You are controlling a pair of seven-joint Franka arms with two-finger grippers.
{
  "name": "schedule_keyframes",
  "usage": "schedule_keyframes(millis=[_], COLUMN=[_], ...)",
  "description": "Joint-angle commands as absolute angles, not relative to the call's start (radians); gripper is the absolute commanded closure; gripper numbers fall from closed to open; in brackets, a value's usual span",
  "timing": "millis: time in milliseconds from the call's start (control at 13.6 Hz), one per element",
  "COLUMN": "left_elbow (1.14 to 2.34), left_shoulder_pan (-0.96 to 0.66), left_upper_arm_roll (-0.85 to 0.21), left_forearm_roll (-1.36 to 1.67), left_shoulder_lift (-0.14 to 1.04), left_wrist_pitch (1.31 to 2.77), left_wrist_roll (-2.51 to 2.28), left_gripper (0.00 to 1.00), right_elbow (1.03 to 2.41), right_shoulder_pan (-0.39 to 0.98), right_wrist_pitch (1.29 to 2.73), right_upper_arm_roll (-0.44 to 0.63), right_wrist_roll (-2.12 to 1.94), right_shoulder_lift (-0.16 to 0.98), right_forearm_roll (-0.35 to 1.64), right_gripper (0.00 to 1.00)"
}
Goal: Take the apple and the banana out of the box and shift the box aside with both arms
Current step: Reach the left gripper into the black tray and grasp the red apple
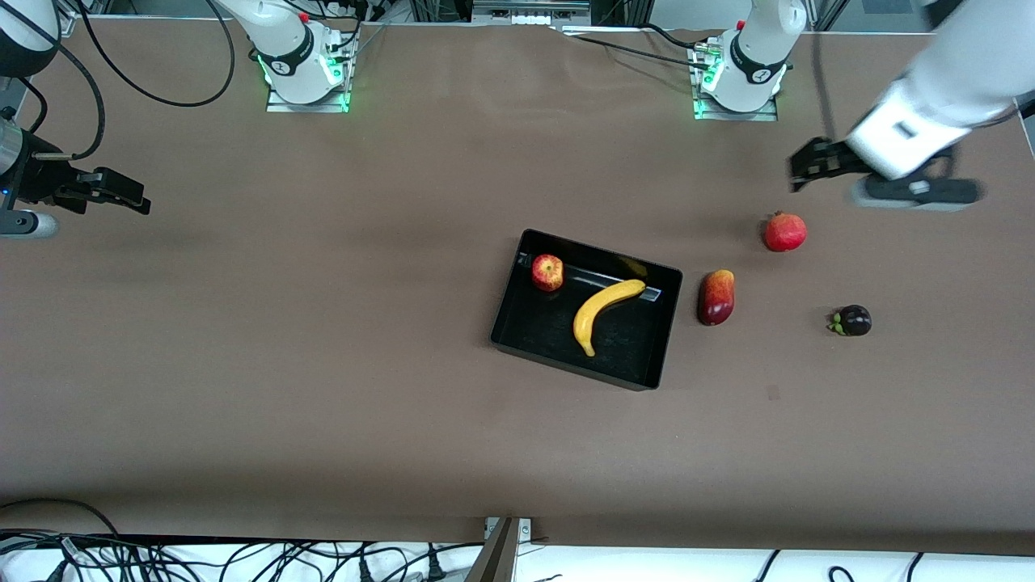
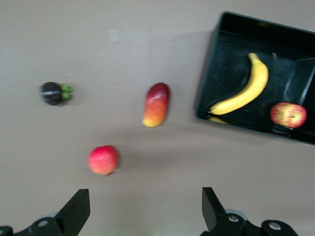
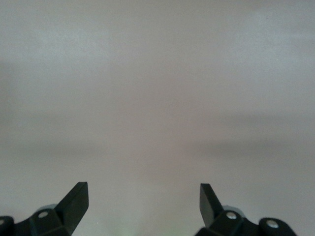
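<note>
Brown table (image 1: 323, 364), apple (image 1: 547, 272) and banana (image 1: 602, 311) in box (image 1: 517, 323), both grippers' jaws open

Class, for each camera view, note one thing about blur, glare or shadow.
Front view: the left pincer and its arm look motion-smeared, while the box is crisp with a glossy streak inside. Left wrist view: the banana and apple look soft. Right wrist view: only bare table with faint shadow bands.

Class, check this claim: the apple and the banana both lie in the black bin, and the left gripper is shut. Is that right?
Not quite. The apple and banana do lie in the black bin, but the left gripper is open, as the left wrist view shows.
</note>
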State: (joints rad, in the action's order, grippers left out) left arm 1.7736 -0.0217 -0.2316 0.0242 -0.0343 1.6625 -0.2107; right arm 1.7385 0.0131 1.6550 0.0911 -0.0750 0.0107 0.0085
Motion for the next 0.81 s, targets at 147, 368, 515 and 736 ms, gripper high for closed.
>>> schedule_keyframes(millis=[147, 368, 515, 736], left_elbow=[1.773, 1.766, 1.772, 1.773], left_shoulder_pan=[-0.234, -0.357, -0.432, -0.471], left_upper_arm_roll=[-0.255, -0.253, -0.252, -0.252], left_forearm_roll=[0.037, 0.028, 0.02, -0.014], left_shoulder_lift=[0.15, 0.306, 0.412, 0.503], left_wrist_pitch=[1.863, 2.082, 2.234, 2.338], left_wrist_roll=[-0.492, -0.636, -0.681, -0.687], left_gripper=[0.0, 0.0, 0.0, 0.0], right_elbow=[1.718, 1.718, 1.718, 1.718], right_shoulder_pan=[0.02, 0.02, 0.02, 0.02], right_wrist_pitch=[1.637, 1.637, 1.637, 1.637], right_upper_arm_roll=[0.097, 0.097, 0.097, 0.097], right_wrist_roll=[-0.067, -0.067, -0.067, -0.067], right_shoulder_lift=[0.018, 0.018, 0.018, 0.018], right_forearm_roll=[0.006, 0.005, 0.005, 0.005], right_gripper=[0.0, 0.0, 0.0, 0.0])
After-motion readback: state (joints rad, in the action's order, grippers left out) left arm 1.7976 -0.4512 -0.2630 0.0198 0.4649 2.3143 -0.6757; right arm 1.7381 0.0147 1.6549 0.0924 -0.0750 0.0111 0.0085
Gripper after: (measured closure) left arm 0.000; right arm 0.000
